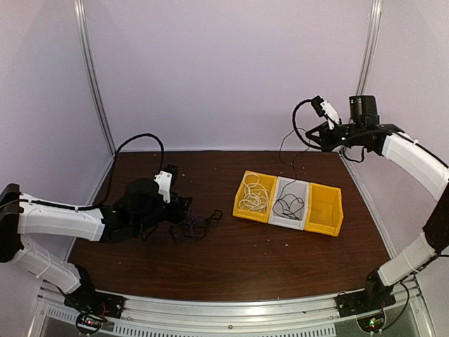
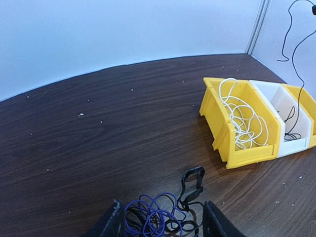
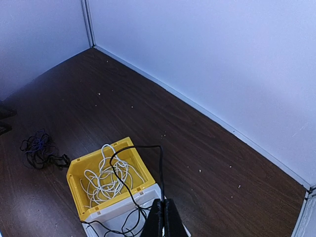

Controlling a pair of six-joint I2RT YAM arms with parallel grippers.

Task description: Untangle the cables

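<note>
A clump of purple and black cables lies on the table between the fingers of my left gripper, which stands open around it. A black connector loop sticks out ahead of it. From above, the clump sits just right of the left gripper. My right gripper is raised high and shut on a thin black cable. This cable arcs up and hangs down into the white bin. A white cable lies coiled in the yellow bin.
Three bins stand in a row right of centre: a yellow one with the white cable, a white one with the black cable's lower part, and another yellow one. Walls close the back and sides.
</note>
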